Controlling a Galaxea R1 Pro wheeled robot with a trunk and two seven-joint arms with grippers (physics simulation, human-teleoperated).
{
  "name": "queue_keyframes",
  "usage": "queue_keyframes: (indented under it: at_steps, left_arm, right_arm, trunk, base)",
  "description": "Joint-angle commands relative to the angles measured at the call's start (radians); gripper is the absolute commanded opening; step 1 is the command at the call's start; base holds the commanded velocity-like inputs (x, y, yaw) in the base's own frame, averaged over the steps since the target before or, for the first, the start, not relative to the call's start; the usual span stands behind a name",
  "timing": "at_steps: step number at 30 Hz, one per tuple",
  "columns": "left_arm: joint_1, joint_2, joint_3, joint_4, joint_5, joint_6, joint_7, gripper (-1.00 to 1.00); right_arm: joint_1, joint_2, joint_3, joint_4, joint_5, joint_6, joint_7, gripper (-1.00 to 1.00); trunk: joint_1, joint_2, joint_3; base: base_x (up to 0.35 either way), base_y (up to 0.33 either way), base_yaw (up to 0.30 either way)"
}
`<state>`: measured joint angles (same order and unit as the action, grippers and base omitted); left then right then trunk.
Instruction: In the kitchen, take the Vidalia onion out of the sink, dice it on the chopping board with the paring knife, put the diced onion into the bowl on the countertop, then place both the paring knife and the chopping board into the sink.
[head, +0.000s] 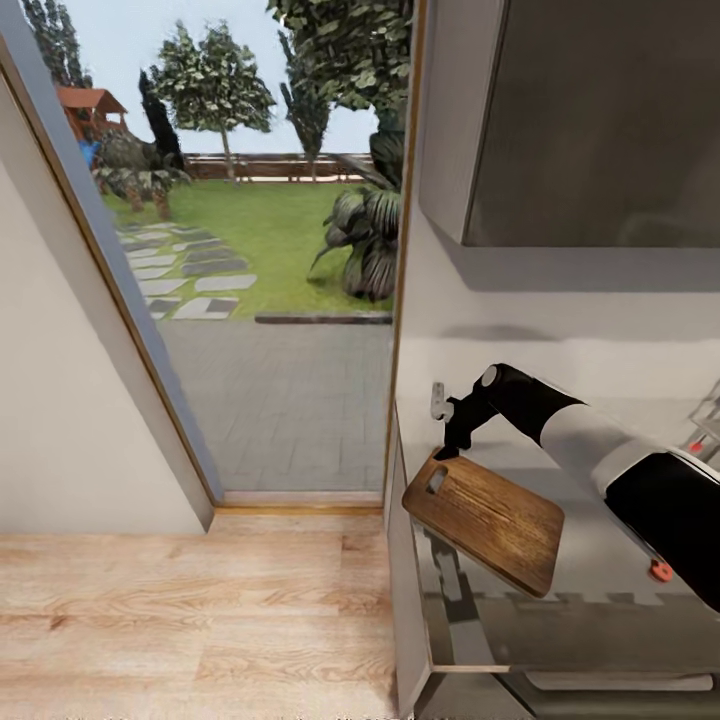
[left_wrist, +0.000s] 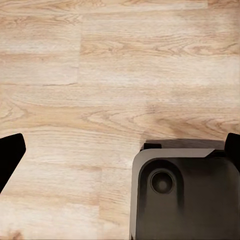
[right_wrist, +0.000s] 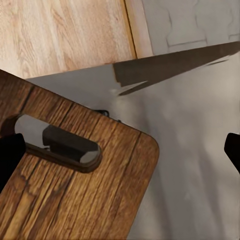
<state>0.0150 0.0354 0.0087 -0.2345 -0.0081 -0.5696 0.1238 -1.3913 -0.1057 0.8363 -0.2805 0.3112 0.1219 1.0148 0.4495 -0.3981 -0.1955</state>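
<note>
Right pincer (head: 447, 432) is open by the chopping board (head: 487, 518) over the countertop (head: 600, 590) edge; left pincer (left_wrist: 120, 150) open.

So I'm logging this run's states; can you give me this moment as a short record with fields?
Held item: none; dark brown rectangular wooden chopping board with a handle slot, at the right gripper
Board pose: tilted, over the smooth grey countertop edge
Right fingers: open
Left gripper: open, above the light wooden floor
Background: glass door to the garden
</note>
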Motion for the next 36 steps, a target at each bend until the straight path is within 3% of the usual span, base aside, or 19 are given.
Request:
queue_keyframes:
  at_steps: [1,36]
  left_arm:
    - [0.000,0.000,0.001,-0.002,-0.001,-0.001,0.002,1.00]
    - [0.000,0.000,0.001,-0.002,-0.001,-0.001,0.002,1.00]
  right_arm:
    - [0.000,-0.001,-0.003,-0.003,0.005,0.010,0.005,1.00]
    - [0.000,-0.007,-0.004,-0.003,0.006,0.007,0.004,1.00]
  trunk:
    - [0.001,-0.002,-0.003]
    - [0.001,-0.002,-0.060]
  base:
    - [0.000,0.000,0.000]
    - [0.000,0.000,0.000]
